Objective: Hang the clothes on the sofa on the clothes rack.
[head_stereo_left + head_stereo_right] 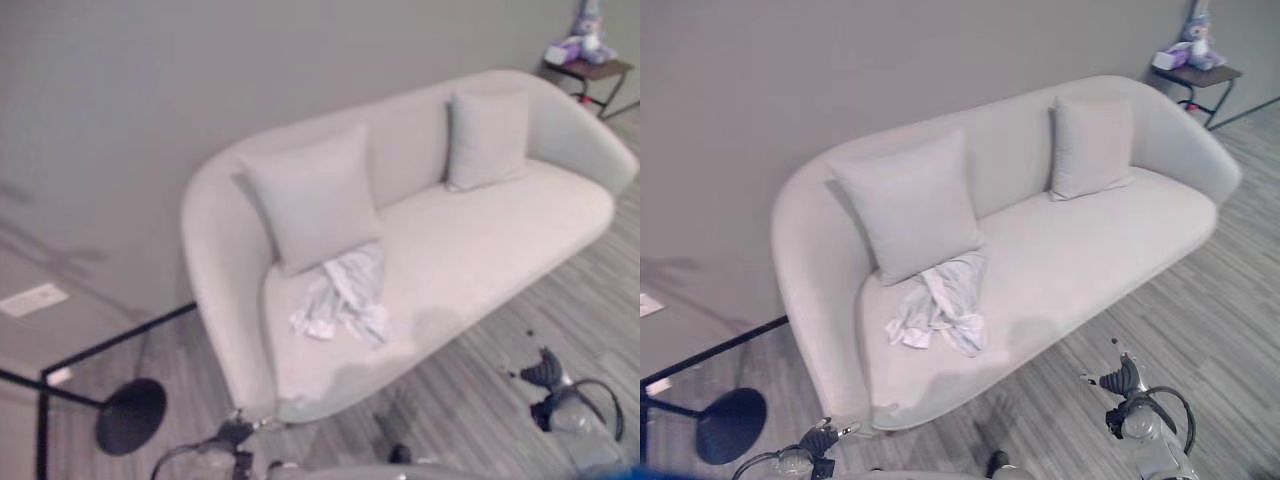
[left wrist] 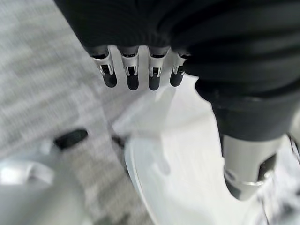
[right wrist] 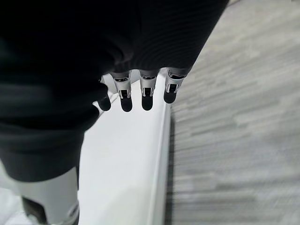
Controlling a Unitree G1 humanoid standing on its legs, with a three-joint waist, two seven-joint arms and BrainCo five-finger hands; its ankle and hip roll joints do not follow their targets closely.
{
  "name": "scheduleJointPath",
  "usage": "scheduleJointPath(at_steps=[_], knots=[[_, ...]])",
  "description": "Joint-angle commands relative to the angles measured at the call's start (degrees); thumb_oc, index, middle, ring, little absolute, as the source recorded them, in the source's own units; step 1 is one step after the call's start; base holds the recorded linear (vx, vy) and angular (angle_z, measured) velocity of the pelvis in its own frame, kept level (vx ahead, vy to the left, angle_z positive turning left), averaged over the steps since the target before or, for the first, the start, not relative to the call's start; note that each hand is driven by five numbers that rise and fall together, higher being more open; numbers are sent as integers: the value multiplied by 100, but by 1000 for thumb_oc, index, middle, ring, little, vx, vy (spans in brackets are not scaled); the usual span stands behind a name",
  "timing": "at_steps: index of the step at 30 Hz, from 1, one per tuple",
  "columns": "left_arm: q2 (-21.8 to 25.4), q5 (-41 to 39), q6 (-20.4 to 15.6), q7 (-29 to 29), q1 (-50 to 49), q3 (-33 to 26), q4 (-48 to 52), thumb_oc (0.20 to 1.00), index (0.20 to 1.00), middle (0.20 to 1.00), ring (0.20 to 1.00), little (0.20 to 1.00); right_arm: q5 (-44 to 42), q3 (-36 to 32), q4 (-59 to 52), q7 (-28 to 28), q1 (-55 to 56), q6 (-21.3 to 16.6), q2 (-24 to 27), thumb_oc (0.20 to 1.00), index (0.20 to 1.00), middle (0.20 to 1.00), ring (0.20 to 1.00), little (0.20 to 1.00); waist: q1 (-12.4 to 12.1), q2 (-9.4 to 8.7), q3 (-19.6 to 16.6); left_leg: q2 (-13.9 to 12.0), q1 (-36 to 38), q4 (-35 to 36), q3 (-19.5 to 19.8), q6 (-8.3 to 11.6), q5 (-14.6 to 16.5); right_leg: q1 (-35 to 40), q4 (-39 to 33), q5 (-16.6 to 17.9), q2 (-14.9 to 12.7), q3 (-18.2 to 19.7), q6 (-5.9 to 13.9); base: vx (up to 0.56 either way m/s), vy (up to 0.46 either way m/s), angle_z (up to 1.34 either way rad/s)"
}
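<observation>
You see the garment (image 1: pixel 938 302) near the sofa's (image 1: pixel 1090 260) 7 o'clock front edge; left hand (image 2: pixel 136 70) and right hand (image 3: pixel 140 89) move quickly, fingers spread, holding nothing, over bare floor (image 1: pixel 1200 330).

Robot hands, seen close.
Left hand (image 2: pixel 140 70) and right hand (image 3: pixel 140 89): silver fingers with dark tips below a black ribbed cover.

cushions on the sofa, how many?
2. One cushion leans on the backrest at the sofa's left end, just behind the crumpled white garment; the other cushion leans toward the right end.
</observation>
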State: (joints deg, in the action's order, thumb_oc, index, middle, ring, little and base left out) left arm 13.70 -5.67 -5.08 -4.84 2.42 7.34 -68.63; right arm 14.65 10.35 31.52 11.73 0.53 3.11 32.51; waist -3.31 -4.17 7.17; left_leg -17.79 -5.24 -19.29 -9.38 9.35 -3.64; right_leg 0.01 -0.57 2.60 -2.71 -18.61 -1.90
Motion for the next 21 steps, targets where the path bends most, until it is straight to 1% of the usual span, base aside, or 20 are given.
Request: scheduleJointPath(at_steps=[1,3,4,5,6,7,8,9,11,13,14,15,17,18,20,21], knots=[[20,-173,-149,-142,427,352,75,1000,1000,1000,1000,1000,53,305,116,40,-916,-249,286,1000,1000,1000,1000,1000,-469,215,529,1267,-471,491,777,-606,449,129,256,-533,-256,80,544,179,-42,-38],[40,-149,-147,-143,518,504,0,1000,1000,1000,1000,1000,-160,584,500,3,-1379,-274,307,1000,1000,1000,1000,1000,-651,257,607,1369,-901,967,847,-537,-146,338,197,-597,-145,60,513,183,-6,-24],[71,-111,-94,-142,580,553,-135,1000,1000,1000,1000,1000,-210,839,757,1,-1791,-192,247,1000,1000,1000,1000,1000,-832,311,652,1408,-1069,1211,876,-487,-395,429,206,-636,-39,70,473,118,8,-13],[73,-110,-97,-141,599,530,-146,1000,1000,1000,1000,1000,-221,873,804,13,-1849,-206,234,1000,1000,1000,1000,1000,-830,299,681,1407,-1031,1254,857,-482,-416,437,211,-641,-45,87,470,203,18,-20],[155,-55,-15,-185,563,340,-490,1000,1000,1000,1000,1000,-203,1300,751,-254,-2210,-222,-10,1000,1000,1000,1000,1000,-997,275,689,1400,-870,1764,770,-474,-464,588,183,-748,57,204,502,140,7,-12],[154,-54,-15,-185,563,340,-490,1000,1000,1000,1000,1000,-203,1300,752,-254,-2211,-222,-10,1000,1000,1000,1000,1000,-996,275,688,1399,-870,1767,771,-474,-466,587,182,-747,58,204,502,293,13,-14],[199,69,10,-197,396,206,-672,1000,1000,1000,1000,1000,-29,1505,622,-378,-2266,-247,-7,1000,1000,1000,1000,1000,-1083,180,598,1469,-816,1766,854,-510,-505,715,109,-819,72,196,524,246,7,0],[246,152,30,-203,312,103,-825,1000,1000,1000,1000,1000,89,1589,559,-393,-2382,-279,-24,1000,1000,1000,1000,1000,-1139,95,568,1520,-809,1728,880,-520,-481,764,63,-838,31,197,529,297,27,3],[309,176,35,-237,199,-95,-1001,1000,1000,1000,1000,1000,296,1718,568,-295,-2533,-337,-104,1000,1000,1000,1000,1000,-1233,23,511,1554,-807,1679,862,-551,-425,780,-48,-783,-7,196,569,172,51,21],[323,20,2,-316,78,-299,-995,1000,1000,1000,1000,1000,698,1816,860,106,-2876,-272,-188,1000,1000,1000,1000,1000,-1392,41,588,1590,-883,1572,884,-594,-351,763,-111,-748,-74,174,626,68,67,9],[324,19,2,-317,79,-305,-994,1000,1000,1000,1000,1000,700,1826,879,118,-2891,-279,-200,1000,1000,1000,1000,1000,-1387,38,588,1590,-893,1559,883,-595,-344,759,-112,-746,-73,175,627,-23,102,-18],[311,-186,-54,-450,43,-393,-1000,1000,1000,1000,1000,1000,766,1803,1227,572,-3177,-213,-423,1000,1000,1000,1000,1000,-1505,67,693,1622,-1014,1463,923,-634,-295,663,-120,-697,-130,184,656,-48,97,-10],[293,-396,-96,-553,16,-390,-1004,1000,1000,1000,1000,1000,620,1837,1551,766,-3531,-177,-542,1000,1000,1000,1000,1000,-1639,86,824,1655,-1154,1383,958,-661,-252,549,-134,-638,-181,151,684,-70,100,8],[283,-496,-109,-607,34,-361,-974,1000,1000,1000,1000,1000,632,1922,1687,856,-3735,-103,-594,1000,1000,1000,1000,1000,-1722,61,951,1680,-1295,1293,987,-681,-197,414,-114,-594,-214,139,698,-56,49,10],[282,-496,-109,-607,37,-362,-975,1000,1000,1000,1000,1000,631,1923,1691,857,-3739,-105,-594,1000,1000,1000,1000,1000,-1711,60,931,1680,-1323,1299,998,-683,-215,391,-118,-582,-210,128,699,-23,22,15],[287,-571,-123,-651,35,-367,-973,1000,1000,1000,1000,1000,710,1993,1724,938,-3824,-71,-615,1000,1000,1000,1000,1000,-1760,45,1015,1698,-1371,1250,1013,-694,-175,348,-108,-580,-215,130,699,-45,53,27]])
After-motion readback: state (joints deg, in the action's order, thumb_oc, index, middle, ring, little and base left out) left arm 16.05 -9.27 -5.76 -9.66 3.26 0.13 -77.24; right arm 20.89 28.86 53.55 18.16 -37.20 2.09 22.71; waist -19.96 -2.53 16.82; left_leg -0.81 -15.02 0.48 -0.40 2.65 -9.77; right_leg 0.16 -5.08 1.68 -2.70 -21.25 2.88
